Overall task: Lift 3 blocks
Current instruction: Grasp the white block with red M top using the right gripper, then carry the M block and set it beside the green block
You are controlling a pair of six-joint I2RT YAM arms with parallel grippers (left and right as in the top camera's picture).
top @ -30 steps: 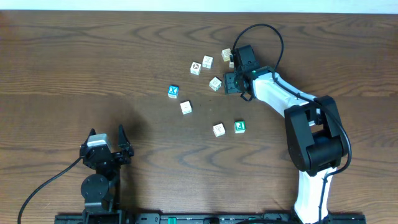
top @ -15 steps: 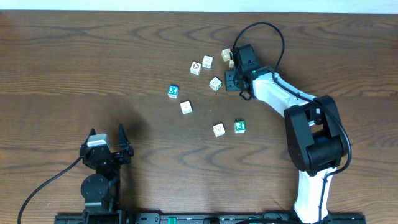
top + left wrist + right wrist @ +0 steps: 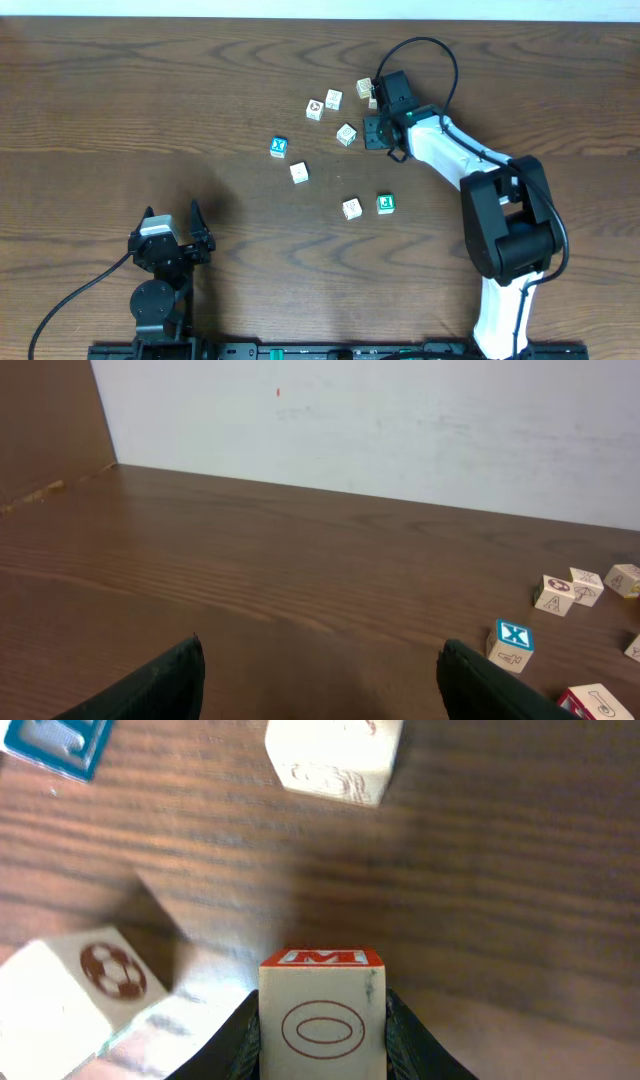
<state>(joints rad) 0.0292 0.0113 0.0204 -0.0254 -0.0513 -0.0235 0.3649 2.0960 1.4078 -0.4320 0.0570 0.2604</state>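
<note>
Right gripper (image 3: 322, 1038): closed against cream wooden cube with red oval (image 3: 322, 1010)
Left gripper (image 3: 320, 685): wide, empty
Lifted: none evidently; three remain

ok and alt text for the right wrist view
A red-lettered cube, M on top and an oval on its front, sits in the right gripper, whose fingers touch both its sides. On the wooden table lie a football cube, a blue-faced cube and a cream cube.

White X on the blue-faced cube (image 3: 513, 636); M on the red top of the oval-marked cube (image 3: 322, 1025)
</note>
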